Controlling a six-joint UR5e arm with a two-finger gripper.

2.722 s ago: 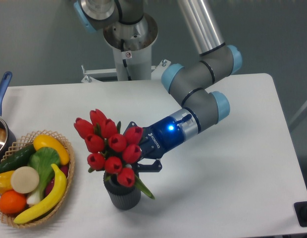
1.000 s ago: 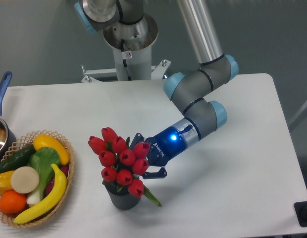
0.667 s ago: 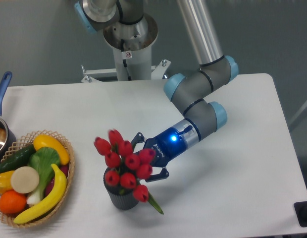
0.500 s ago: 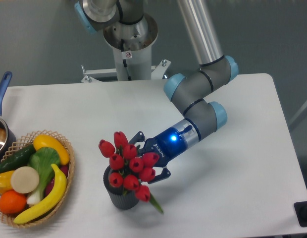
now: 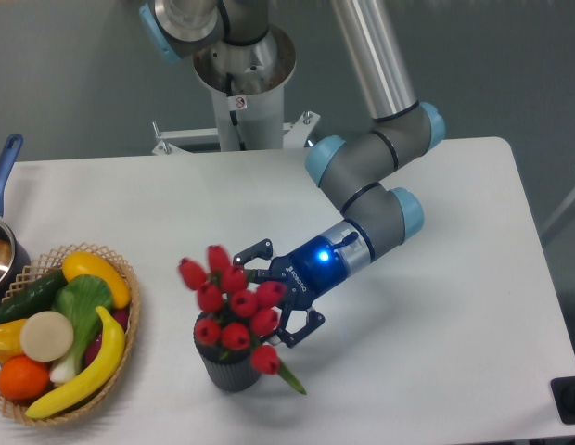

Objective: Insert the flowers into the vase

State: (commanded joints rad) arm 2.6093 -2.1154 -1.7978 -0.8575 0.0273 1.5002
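Note:
The flowers (image 5: 230,298), a bunch of red tulip buds with green stems, stand with their stems down in the vase (image 5: 230,371), a small dark grey ribbed cylinder near the table's front. The buds lean a little left over its mouth, and one green leaf (image 5: 289,378) hangs out to the right. My gripper (image 5: 267,297) reaches in from the right at bud height. It is open, with one finger (image 5: 252,250) behind the bunch and the other (image 5: 306,329) in front, both spread clear of the stems.
A wicker basket (image 5: 128,278) of fruit and vegetables sits at the left front. A pot with a blue handle (image 5: 4,162) is at the far left edge. The shiny robot base (image 5: 241,74) stands behind the table's back edge.
The bunch came down into the vase while held. In the last half second the fingers spread apart and the flowers tipped slightly left.

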